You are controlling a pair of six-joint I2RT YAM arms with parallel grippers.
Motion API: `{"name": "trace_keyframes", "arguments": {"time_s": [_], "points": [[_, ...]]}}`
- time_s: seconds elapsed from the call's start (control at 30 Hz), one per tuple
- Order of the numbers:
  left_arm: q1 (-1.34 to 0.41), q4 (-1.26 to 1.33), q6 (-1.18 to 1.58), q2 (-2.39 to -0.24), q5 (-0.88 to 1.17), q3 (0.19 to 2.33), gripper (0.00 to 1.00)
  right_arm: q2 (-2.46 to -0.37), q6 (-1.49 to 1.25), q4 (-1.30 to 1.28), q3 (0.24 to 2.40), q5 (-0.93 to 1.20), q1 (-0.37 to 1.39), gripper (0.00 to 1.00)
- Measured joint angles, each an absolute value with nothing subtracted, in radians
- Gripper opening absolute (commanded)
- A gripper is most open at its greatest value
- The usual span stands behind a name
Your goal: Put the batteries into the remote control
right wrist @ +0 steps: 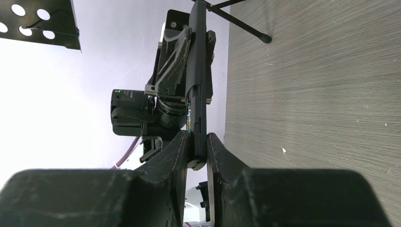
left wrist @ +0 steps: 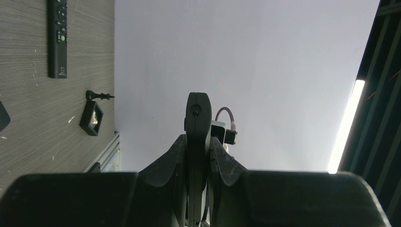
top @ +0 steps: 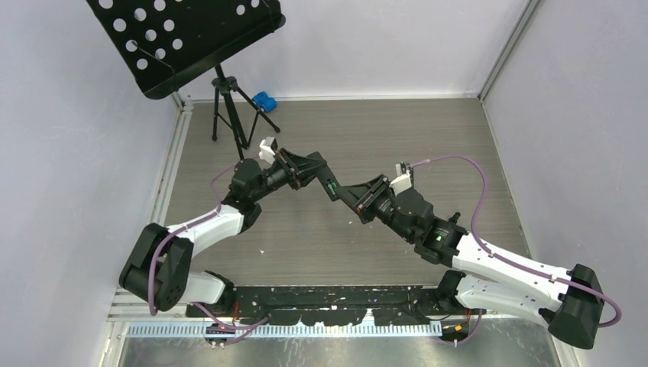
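Black remote (right wrist: 197, 56) is hanging above the table, the left gripper (left wrist: 196, 144) clamping one end, the right gripper (right wrist: 197, 142) narrowly pinching the other.

This is a robotics lab test cell, not a lived-in room. A grey wood-grain surface (top: 344, 130) is boxed in by plain pale walls (top: 382, 46) with aluminium rails (top: 172, 160) along its edges, and a strip light (left wrist: 346, 125) runs up a dark frame. Two black-and-white robot arms, the left arm (top: 206, 225) and the right arm (top: 497, 267), are bolted at the near edge and trail purple cables (top: 477, 191), with a perforated black stand (top: 183, 38) on a tripod (top: 229, 107) in the far corner.
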State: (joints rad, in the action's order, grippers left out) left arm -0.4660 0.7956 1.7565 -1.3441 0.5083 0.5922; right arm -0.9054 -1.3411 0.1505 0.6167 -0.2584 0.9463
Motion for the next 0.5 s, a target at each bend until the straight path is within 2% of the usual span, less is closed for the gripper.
{"name": "trace_keyframes", "arguments": {"time_s": [0.03,0.17,0.27,0.37,0.5], "points": [[-0.466,0.796,1.748,-1.343,0.508,0.592,0.00,-0.905,-1.341,0.151,0.616,-0.255,0.945,0.11],[-0.466,0.790,1.696,-1.341,0.517,0.599,0.00,-0.894,-1.330,0.152,0.603,-0.233,0.935,0.49],[-0.466,0.780,1.647,-1.336,0.546,0.611,0.00,-0.876,-1.280,0.138,0.595,-0.223,0.924,0.62],[-0.466,0.761,1.595,-1.328,0.574,0.621,0.00,-0.847,-1.229,0.130,0.590,-0.209,0.916,0.64],[-0.466,0.735,1.537,-1.326,0.608,0.628,0.00,-0.796,-1.170,0.130,0.589,-0.192,0.913,0.60]]}}
